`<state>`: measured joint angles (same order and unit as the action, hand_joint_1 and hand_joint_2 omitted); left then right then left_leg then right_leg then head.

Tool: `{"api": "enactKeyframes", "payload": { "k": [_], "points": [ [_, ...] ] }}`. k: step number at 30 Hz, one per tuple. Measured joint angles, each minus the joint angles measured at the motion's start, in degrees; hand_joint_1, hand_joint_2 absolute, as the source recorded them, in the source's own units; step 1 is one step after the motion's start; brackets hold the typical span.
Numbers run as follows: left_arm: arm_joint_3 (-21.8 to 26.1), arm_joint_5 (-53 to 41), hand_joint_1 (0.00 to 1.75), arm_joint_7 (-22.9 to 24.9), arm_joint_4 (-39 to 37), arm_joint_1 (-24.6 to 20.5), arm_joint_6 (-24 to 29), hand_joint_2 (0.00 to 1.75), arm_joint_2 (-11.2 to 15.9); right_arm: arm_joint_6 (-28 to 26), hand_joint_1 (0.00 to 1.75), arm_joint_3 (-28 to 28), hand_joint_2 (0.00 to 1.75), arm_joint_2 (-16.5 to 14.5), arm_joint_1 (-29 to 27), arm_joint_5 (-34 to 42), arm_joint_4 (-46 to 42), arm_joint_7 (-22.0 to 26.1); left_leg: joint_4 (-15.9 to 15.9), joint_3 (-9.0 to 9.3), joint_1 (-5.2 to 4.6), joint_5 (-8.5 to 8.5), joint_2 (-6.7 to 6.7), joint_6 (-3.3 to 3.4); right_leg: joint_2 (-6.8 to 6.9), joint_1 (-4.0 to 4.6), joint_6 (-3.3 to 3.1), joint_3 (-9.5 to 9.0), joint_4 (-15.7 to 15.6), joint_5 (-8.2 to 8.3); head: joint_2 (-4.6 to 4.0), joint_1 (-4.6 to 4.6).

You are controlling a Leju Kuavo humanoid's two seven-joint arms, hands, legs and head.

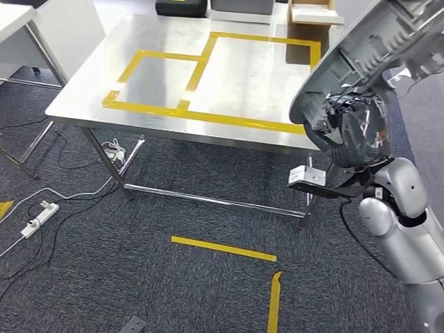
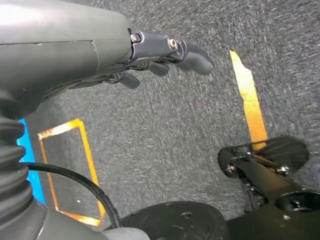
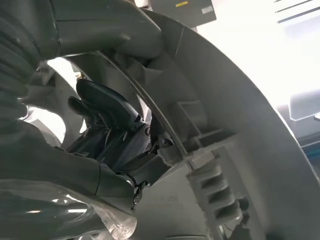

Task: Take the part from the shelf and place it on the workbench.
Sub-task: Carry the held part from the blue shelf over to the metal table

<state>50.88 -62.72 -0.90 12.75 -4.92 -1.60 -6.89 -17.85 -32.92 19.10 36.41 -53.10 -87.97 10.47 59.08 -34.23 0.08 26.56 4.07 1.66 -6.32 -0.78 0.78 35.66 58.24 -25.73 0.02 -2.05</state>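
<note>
A large grey curved plastic part (image 1: pixel 361 55) is held up at the right of the head view, over the right edge of the steel workbench (image 1: pixel 94 76). My right hand (image 1: pixel 361 132) grips it from below. In the right wrist view its dark fingers (image 3: pixel 109 112) curl around the ribbed inner side of the part (image 3: pixel 234 150). My left hand (image 2: pixel 166 55) hangs over the grey carpet with its fingers stretched out and apart, holding nothing.
The workbench carries yellow tape rectangles (image 1: pixel 209 76); a cardboard box (image 1: pixel 311 12) and dark cases (image 1: pixel 180 7) stand at its far edge. Cables and a power strip (image 1: pixel 39 218) lie on the carpet at left. Yellow tape marks (image 1: pixel 223 248) lie on the floor ahead.
</note>
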Motion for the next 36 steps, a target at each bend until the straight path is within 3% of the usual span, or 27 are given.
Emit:
{"api": "enactKeyframes", "payload": {
  "k": [2,4,6,8,9,10,12,14,18,20,22,23,24,25,27,28,30,33,34,36],
  "points": [
    [0.0,0.0,0.0,-0.1,0.0,-0.1,-0.1,1.75,-0.1,0.0,1.75,0.1,1.75,0.0,-0.2,0.0,-0.1,0.0,-1.0,0.35,0.06,0.0,-1.18,0.08,-0.32,-0.13,0.73,0.52,0.0,0.08,0.0,0.09],
    [0.0,-0.1,0.0,-0.2,0.0,-0.2,-0.3,1.75,-0.2,0.0,1.75,0.3,1.75,0.1,-0.2,0.1,-0.1,0.0,-1.8,0.72,0.32,-0.34,-2.24,0.32,2.16,0.07,1.23,1.97,2.5,-1.76,0.0,-0.26],
    [-0.1,-0.1,0.0,-0.4,0.0,-0.1,-0.5,1.75,-0.2,0.0,1.75,0.4,1.75,0.1,-0.1,0.2,-0.2,0.0,-2.0,0.83,0.38,-0.43,-3.09,0.44,5.06,0.08,1.57,5.1,9.4,-5.31,0.0,-0.55],
    [-0.1,0.0,0.0,-0.8,0.0,0.0,-0.7,1.75,-0.2,0.0,1.75,0.4,1.75,0.1,-0.4,0.0,-0.2,0.0,-2.0,0.85,0.43,-0.38,-3.85,0.4,5.84,-0.13,2.03,7.62,15.0,-6.98,0.0,-0.54],
    [-0.1,0.1,0.0,-1.0,0.0,0.0,-0.8,1.75,-0.2,0.0,1.75,0.4,1.75,0.1,-0.5,-0.2,-0.2,0.0,-1.9,0.87,0.49,-0.33,-4.14,0.33,5.97,-0.28,2.25,7.53,14.9,-6.29,0.0,-0.56],
    [-0.1,0.2,0.0,-1.4,0.0,-0.1,-0.7,1.75,-0.3,0.0,1.75,0.5,1.75,0.1,-0.6,-0.4,-0.2,0.0,-1.8,0.9,0.58,-0.24,-4.33,0.19,6.14,-0.44,2.45,6.28,12.6,-4.69,0.0,-0.54],
    [-0.1,0.3,0.0,-1.9,0.0,-0.1,-0.5,1.75,-0.3,-0.1,1.75,0.5,1.75,0.3,-0.6,-1.0,-0.2,0.0,-1.4,0.87,0.65,0.12,-4.53,-0.38,6.68,-0.6,2.75,1.97,4.8,-1.59,0.0,-0.57],
    [-0.1,0.3,0.0,-2.3,0.0,-0.2,-0.4,1.75,-0.2,-0.2,1.75,0.6,1.75,0.5,-0.5,-1.3,-0.2,0.0,-0.9,0.67,0.52,0.44,-4.59,-1.09,6.85,-0.47,2.28,-0.62,0.5,-0.93,0.0,-0.62],
    [-0.1,0.1,0.0,-2.3,0.0,-0.2,-0.4,1.75,-0.1,-0.2,1.75,0.7,1.75,0.8,-0.7,-1.6,-0.3,0.0,0.0,0.5,0.54,1.23,-4.73,-2.16,6.38,-0.38,0.47,-0.98,0.3,-1.42,0.0,-0.59],
    [-0.1,0.1,0.0,-2.4,0.0,-0.3,-0.4,1.75,0.0,-0.2,1.75,0.9,1.75,0.8,-0.6,-1.7,-0.4,0.0,4.6,-1.54,0.6,3.72,-4.64,-2.57,6.33,-0.44,-0.23,-1.3,0.2,-1.53,0.0,-0.42],
    [-0.1,0.1,0.0,-2.5,0.0,-0.3,-0.4,1.75,0.0,-0.2,1.75,0.9,1.75,0.9,-0.7,-1.8,-0.4,0.0,12.4,-5.34,0.57,6.82,-4.59,-2.64,6.15,-0.23,-0.66,-1.55,0.3,-1.77,0.0,-0.3],
    [-0.1,0.1,0.0,-2.5,0.0,-0.3,-0.4,1.75,0.0,-0.2,1.75,0.9,1.75,0.9,-0.7,-1.8,-0.4,0.0,15.0,-6.78,0.53,7.34,-4.58,-2.54,5.98,-0.08,-0.81,-1.71,0.3,-1.91,0.0,-0.29],
    [-0.1,0.1,0.0,-2.6,0.0,-0.4,-0.4,1.75,0.0,-0.2,1.75,0.9,1.75,0.9,-0.7,-1.8,-0.4,0.0,15.8,-7.41,0.45,6.76,-4.57,-2.29,5.78,0.08,-0.92,-1.93,0.3,-2.08,0.0,-0.28],
    [-0.1,0.1,0.0,-2.6,0.0,-0.3,-0.4,1.75,0.0,-0.2,1.75,0.9,1.75,0.9,-0.8,-1.8,-0.4,0.0,14.3,-7.04,0.32,5.06,-4.54,-1.88,5.56,0.25,-0.99,-2.21,0.3,-2.27,0.0,-0.27],
    [-0.1,0.0,0.0,-2.7,0.0,-0.2,-0.3,1.75,0.1,-0.2,1.75,0.9,1.75,0.9,-0.8,-1.8,-0.4,0.0,7.6,-4.49,-0.23,0.48,-4.34,-0.48,5.23,0.49,-0.99,-2.82,0.2,-2.74,0.0,-0.32],
    [-0.1,0.0,0.0,-2.8,0.0,-0.2,-0.3,1.75,0.2,-0.3,1.75,0.9,1.75,0.9,-0.7,-1.8,-0.4,0.0,4.2,-3.13,-0.49,-0.87,-4.25,0.2,5.13,0.58,-0.86,-2.98,0.2,-2.97,0.0,-0.34],
    [-0.1,-0.1,0.0,-3.0,0.0,-0.3,0.0,1.75,0.3,-0.3,1.75,0.9,1.75,1.0,-0.8,-1.8,-0.4,0.0,0.6,-1.62,-0.92,-0.9,-4.2,0.92,5.07,0.55,-0.31,-3.0,0.3,-3.11,0.0,-0.38],
    [-0.2,-0.4,0.0,-3.1,0.0,-0.3,0.4,1.75,0.2,-0.3,1.75,1.0,1.75,1.2,-0.8,-1.8,-0.4,0.0,-1.3,-0.23,-0.83,-0.23,-4.29,1.17,5.33,0.39,0.76,-2.79,1.0,-3.13,0.0,-0.4],
    [-0.2,-0.4,0.0,-3.2,0.0,-0.3,0.4,1.75,0.2,-0.3,1.75,1.0,1.75,1.2,-0.8,-1.8,-0.5,0.0,-1.7,0.35,-0.71,-0.19,-4.28,1.29,5.49,0.34,1.05,-2.17,2.3,-3.72,0.0,-0.46],
    [-0.2,-0.4,0.0,-3.2,0.0,-0.4,0.5,1.75,0.2,-0.3,1.75,0.9,1.75,1.4,-0.7,-1.9,-0.5,0.0,-2.0,1.14,-0.59,0.11,-4.24,1.46,5.72,0.2,1.52,0.99,7.8,-5.88,0.0,-0.56]
  ]
}}
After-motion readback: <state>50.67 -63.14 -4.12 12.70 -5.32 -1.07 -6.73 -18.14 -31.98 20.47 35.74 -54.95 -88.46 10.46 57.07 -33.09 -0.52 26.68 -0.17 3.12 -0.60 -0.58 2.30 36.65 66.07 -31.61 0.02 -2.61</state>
